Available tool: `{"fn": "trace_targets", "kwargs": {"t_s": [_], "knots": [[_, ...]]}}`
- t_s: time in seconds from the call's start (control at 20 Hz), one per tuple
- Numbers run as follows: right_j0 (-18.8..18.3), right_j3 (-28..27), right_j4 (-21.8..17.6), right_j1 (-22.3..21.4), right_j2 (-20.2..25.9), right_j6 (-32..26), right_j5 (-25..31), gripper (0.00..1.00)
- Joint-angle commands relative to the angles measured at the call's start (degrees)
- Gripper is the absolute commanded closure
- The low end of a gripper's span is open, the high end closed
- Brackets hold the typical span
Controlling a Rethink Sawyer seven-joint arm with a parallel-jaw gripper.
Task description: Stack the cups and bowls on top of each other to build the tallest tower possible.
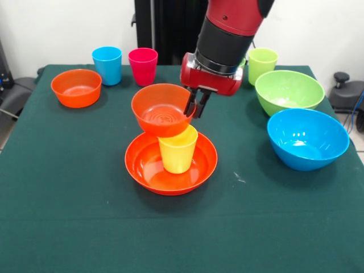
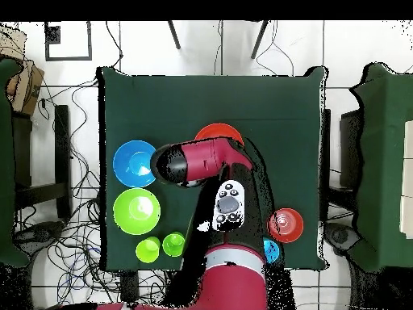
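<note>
The end effector (image 1: 196,105) pinches the rim of a small orange bowl (image 1: 163,109), which sits tilted on the yellow cup (image 1: 178,149) (upright in the wide orange bowl (image 1: 170,164), mid-surface), a rim grip probably so it can be levelled.

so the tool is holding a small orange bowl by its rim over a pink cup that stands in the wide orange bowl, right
Not quite. The front view shows the cup in the wide orange bowl is yellow, not pink. The rest holds: the tool grips the small orange bowl by its rim above it.
</note>
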Motion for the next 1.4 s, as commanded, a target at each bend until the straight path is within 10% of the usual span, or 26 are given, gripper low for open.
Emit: {"fn": "trace_targets", "kwargs": {"t_s": [0.05,1.4], "knots": [[1.6,-2.4,1.9,0.9,2.7,8.5,-3.9,1.0],[3.7,-3.5,5.5,4.6,0.0,9.1,-8.0,1.0]]}}
